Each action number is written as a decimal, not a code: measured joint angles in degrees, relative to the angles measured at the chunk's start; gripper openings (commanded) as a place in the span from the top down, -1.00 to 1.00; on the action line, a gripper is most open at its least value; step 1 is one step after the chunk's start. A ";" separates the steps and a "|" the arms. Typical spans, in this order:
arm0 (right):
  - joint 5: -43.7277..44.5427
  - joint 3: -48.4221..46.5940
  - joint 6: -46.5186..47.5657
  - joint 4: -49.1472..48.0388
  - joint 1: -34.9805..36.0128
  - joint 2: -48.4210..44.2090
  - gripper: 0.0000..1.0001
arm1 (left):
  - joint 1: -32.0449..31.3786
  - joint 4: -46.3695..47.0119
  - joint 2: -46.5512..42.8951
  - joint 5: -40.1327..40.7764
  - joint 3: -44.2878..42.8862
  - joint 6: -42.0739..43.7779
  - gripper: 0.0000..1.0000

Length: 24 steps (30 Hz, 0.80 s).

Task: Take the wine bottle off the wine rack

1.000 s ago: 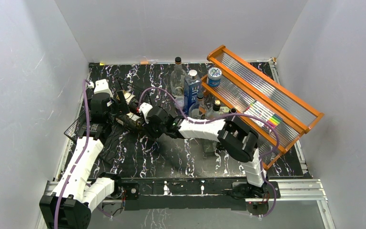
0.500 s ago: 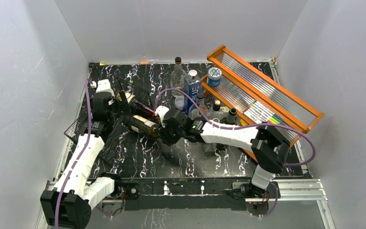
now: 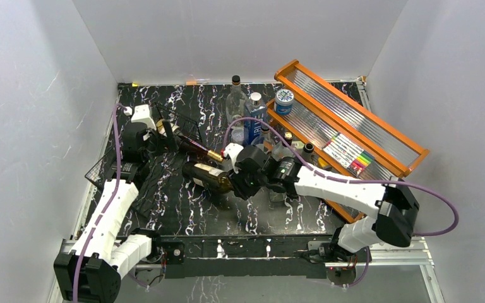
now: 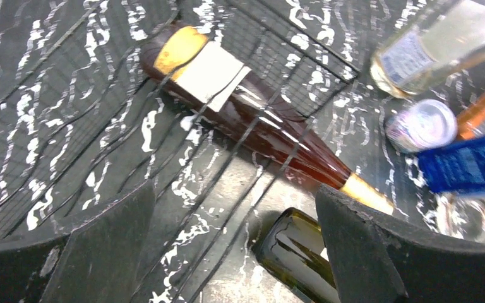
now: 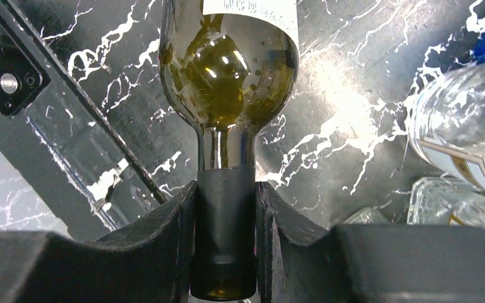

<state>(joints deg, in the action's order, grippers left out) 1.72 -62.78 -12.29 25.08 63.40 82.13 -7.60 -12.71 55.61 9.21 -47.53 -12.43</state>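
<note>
The olive-green wine bottle (image 3: 205,175) lies tilted over the marble table, right of the wine rack (image 3: 180,120), a low black wire frame. My right gripper (image 3: 232,183) is shut on its dark-capped neck (image 5: 226,189), and the body (image 5: 227,76) points away from the wrist. Its base (image 4: 293,252) shows by the rack's wires (image 4: 227,164) in the left wrist view. My left gripper (image 3: 155,142) hangs open over the rack, nothing between its fingers (image 4: 110,246). A red-brown bottle (image 4: 252,120) with a gold cap lies on the rack.
An orange wood-framed shelf (image 3: 379,136) with ribbed clear panels stands at the right, holding markers (image 3: 353,154) and a can (image 3: 283,100). Clear bottles (image 3: 235,101) and a blue box (image 3: 252,120) crowd the back middle, close to my right arm. White walls enclose the table.
My right arm has drawn the green bottle to the right, away from the rack, its elbow swinging out right. The left gripper stays open over the rack.
</note>
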 measured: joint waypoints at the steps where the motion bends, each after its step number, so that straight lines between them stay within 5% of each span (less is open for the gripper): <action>1: 0.00 0.00 0.00 0.92 0.00 -0.90 0.76 | 0.00 0.79 -0.37 -1.97 0.57 0.26 -0.88; 9: 0.02 -0.55 0.00 5.70 0.00 -3.39 0.80 | -1.60 8.83 -4.68 -23.15 4.96 1.92 -0.90; 16: 0.07 -1.97 -0.20 10.49 0.00 -4.92 0.82 | -12.39 14.95 -2.60 -44.35 7.65 3.69 -0.96; 24: -0.39 -2.43 -0.20 15.21 0.00 -7.61 0.83 | -24.24 16.98 -1.99 -52.85 12.92 9.40 -0.96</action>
<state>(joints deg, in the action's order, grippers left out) 1.32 -65.21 -12.49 40.29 63.40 74.52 -31.83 4.27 53.63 -43.64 -34.61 -3.03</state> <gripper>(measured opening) 0.432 0.981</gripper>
